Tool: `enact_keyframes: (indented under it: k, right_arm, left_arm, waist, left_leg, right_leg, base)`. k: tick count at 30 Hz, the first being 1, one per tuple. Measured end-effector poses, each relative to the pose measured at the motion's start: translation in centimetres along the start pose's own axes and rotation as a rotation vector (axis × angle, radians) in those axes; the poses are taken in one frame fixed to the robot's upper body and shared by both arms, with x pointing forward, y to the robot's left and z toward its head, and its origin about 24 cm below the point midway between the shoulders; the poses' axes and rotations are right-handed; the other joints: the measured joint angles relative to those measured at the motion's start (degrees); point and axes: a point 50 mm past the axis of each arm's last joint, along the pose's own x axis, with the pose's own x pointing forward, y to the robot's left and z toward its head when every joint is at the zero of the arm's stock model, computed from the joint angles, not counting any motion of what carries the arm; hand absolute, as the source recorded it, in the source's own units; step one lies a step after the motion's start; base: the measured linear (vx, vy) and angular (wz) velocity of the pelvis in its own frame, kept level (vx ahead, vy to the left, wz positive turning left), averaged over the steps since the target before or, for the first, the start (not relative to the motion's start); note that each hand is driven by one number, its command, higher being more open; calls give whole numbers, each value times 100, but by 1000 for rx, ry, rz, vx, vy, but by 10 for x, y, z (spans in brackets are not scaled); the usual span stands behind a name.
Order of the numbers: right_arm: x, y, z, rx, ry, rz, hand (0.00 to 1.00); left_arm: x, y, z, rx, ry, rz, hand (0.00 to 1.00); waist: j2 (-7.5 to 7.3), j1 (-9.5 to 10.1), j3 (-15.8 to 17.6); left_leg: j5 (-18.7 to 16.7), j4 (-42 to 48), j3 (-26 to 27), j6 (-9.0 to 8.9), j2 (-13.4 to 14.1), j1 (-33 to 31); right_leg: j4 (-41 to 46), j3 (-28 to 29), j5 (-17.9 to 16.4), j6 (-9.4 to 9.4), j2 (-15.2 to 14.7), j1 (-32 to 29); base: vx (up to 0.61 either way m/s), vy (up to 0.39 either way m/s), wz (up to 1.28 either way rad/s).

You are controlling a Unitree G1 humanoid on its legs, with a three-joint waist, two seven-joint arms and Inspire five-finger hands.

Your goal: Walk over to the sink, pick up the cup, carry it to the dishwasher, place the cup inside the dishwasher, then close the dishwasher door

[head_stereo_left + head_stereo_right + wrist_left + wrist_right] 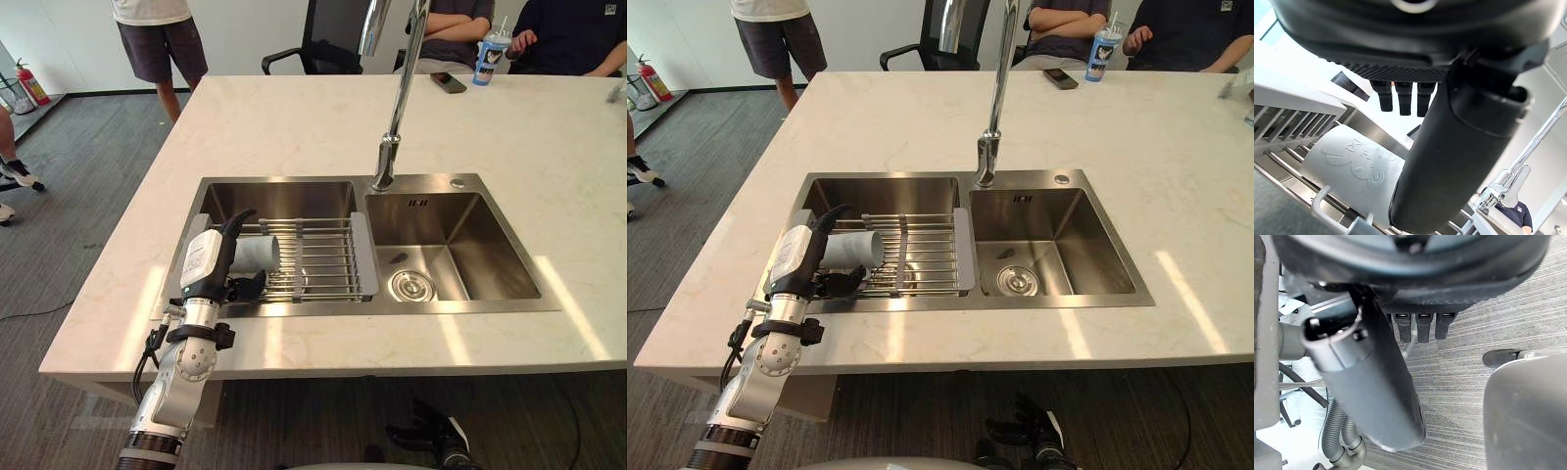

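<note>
Cup (263,252) lay on its side on the wire rack (328,257) across the sink's (294,182) left basin, at the rack's left end, near the counter's (294,127) front edge. Left hand (202,262) was at it, spread: thumb (235,223) along the near side of the cup, fingers (250,286) reaching past its far side. You could not tell from the head views whether either touched the wall. The wrist view showed the fingers straight and not wrapped, with the cup beside them. Right hand (431,433) hung relaxed below the counter's front edge, holding nothing. Handling, as a judgement: the cup looked pale, matt and thin-walled, with a raised figure on its side, so likely plastic, light and empty. It seemed not fragile, but smooth and round. You should have expected it to roll along the rack bars if nudged, and to squirt out of a loose pinch. The best hold looked to be mid-wall, thumb against fingers across the barrel, clear of the rim. Closing gently would have been wise, since a thin wall may flex. The pick-up was not yet made.
</note>
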Motion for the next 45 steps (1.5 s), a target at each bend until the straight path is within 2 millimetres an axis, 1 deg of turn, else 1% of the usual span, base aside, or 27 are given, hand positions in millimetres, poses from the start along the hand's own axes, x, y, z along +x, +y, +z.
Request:
enact_keyframes:
  k: [4,7,9,11,13,17,25,28,31,38,45]
  right_arm:
    - [0,1,0,2,-4,5,90]
    - [-2,1,-1,4,-7,5,90]
    - [-2,1,-1,4,-7,7,90]
    - [-2,2,0,4,-9,10,90]
    - [-2,2,0,5,-10,10,90]
    - [-2,3,0,11,-9,12,90]
    - [-2,4,2,19,-19,14,90]
    - [-2,4,2,25,-21,12,90]
    - [-2,4,2,27,-21,13,90]
    - [-2,4,2,27,-21,9,90]
    - [-2,4,2,27,-22,7,90]
  left_arm:
    - [10,2,-1,77,-23,-31,90]
    - [22,-1,0,150,-53,-83,90]
    - [26,-1,-1,161,-54,-99,90]
    - [32,-2,-4,205,-55,-127,90]
    - [37,0,-8,224,-37,-149,90]
    - [48,8,-18,269,11,-157,90]
    - [51,23,-29,220,90,-93,90]
    - [52,35,-36,179,142,-22,90]
    - [51,41,-39,154,159,25,90]
    - [45,41,-38,113,169,95,90]
    - [41,42,-39,112,174,103,90]
  waist:
    - [-24,-76,15]
    - [-32,-113,22]
    - [-33,-154,24]
    - [-33,-221,29]
    - [-33,-246,35]
    - [-88,-287,165]
    - [-98,-325,303]
    - [-123,-317,380]
    - [-144,-300,404]
    - [-152,-249,410]
    - [-154,-232,411]
  left_leg:
    - [3,-35,26,3,-7,0]
    - [7,-69,67,8,-18,-25]
    - [7,-81,69,10,-19,-31]
    - [10,-98,84,13,-20,-49]
    - [10,-109,109,13,-20,-52]
    - [12,-111,132,14,-21,-52]
    - [12,-116,151,12,-20,-51]
    - [12,-116,152,12,-20,-51]
    - [12,-118,152,12,-22,-51]
    - [12,-118,144,12,-21,-51]
    - [12,-118,138,12,-22,-48]
  right_leg:
    - [-1,47,5,7,3,-43]
    - [-1,94,11,17,3,-113]
    - [0,97,11,17,3,-128]
    - [3,111,12,18,6,-161]
    - [17,133,15,22,10,-182]
    - [17,164,27,34,10,-199]
    - [-1,185,37,42,9,-210]
    - [0,186,37,42,9,-210]
    - [2,183,37,43,8,-208]
    - [17,176,37,43,6,-201]
    - [17,170,37,43,6,-194]
  base:
    - [-23,-20,-7]
    - [-21,-23,-9]
    - [-11,-21,-3]
    - [-17,-30,-4]
    - [-20,-32,-7]
    - [-42,-38,-4]
    - [-50,-41,-2]
    - [-33,-33,0]
    - [-37,-41,0]
    - [-8,-9,0]
    - [0,0,0]
